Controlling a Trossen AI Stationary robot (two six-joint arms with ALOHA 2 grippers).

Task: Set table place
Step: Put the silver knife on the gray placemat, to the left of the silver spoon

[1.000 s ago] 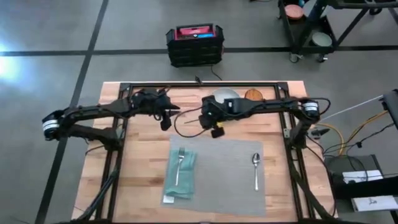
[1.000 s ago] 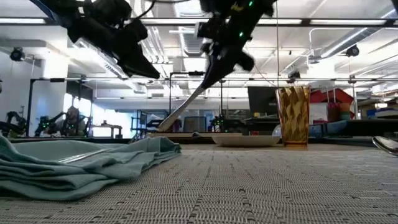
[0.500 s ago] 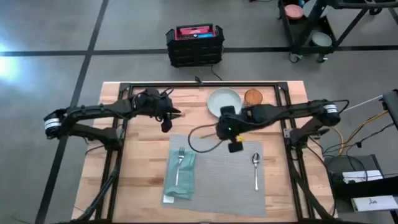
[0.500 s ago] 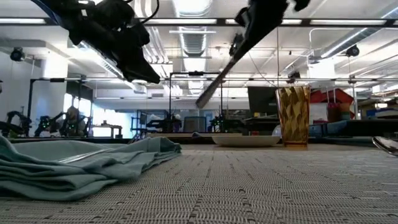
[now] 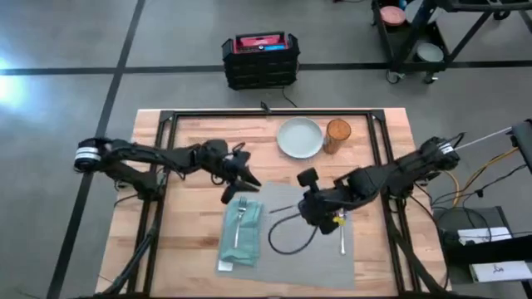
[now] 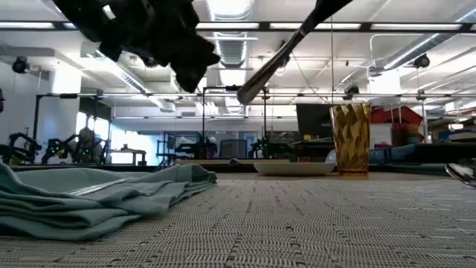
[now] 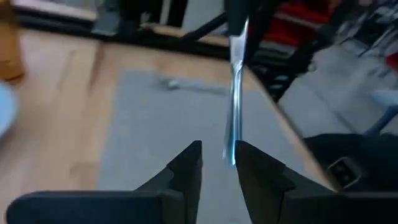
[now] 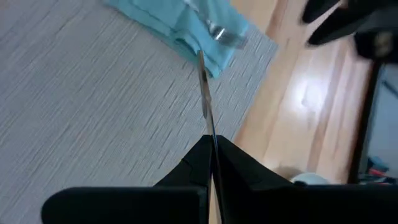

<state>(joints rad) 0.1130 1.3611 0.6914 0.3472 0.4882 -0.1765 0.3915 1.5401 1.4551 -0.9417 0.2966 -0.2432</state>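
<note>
A grey placemat (image 5: 293, 237) lies on the table (image 5: 191, 241). On its left part rests a folded teal napkin (image 5: 241, 237) with a fork (image 5: 240, 218) on top; a spoon (image 5: 342, 226) lies on its right part. My right gripper (image 5: 304, 207) is above the middle of the mat, shut on a silver knife (image 5: 284, 209). My left gripper (image 5: 247, 180) hovers over the mat's far left corner, its fingers (image 7: 189, 163) a little apart and holding nothing. A pale plate (image 5: 300, 137) and an amber glass (image 5: 337, 131) stand beyond the mat. My right gripper pinches one end of the knife (image 8: 210, 142) between its two fingers; handle or blade, I cannot tell. The rest sticks out ahead of the fingers toward the napkin. The knife (image 6: 274, 63) is lifted clear of the mat, slanting with its free end lower.
A black cable loop (image 5: 287, 239) hangs over the mat below the right arm. The black frame's bars (image 5: 154, 208) run along both sides of the table. A black crate (image 5: 259, 60) stands on the floor beyond the far edge.
My right gripper has carried the knife from beyond the mat's far edge toward the near edge, to above the mat's middle. The knife stays lifted and slanted. My left gripper has moved toward the near right, to the mat's far left corner.
</note>
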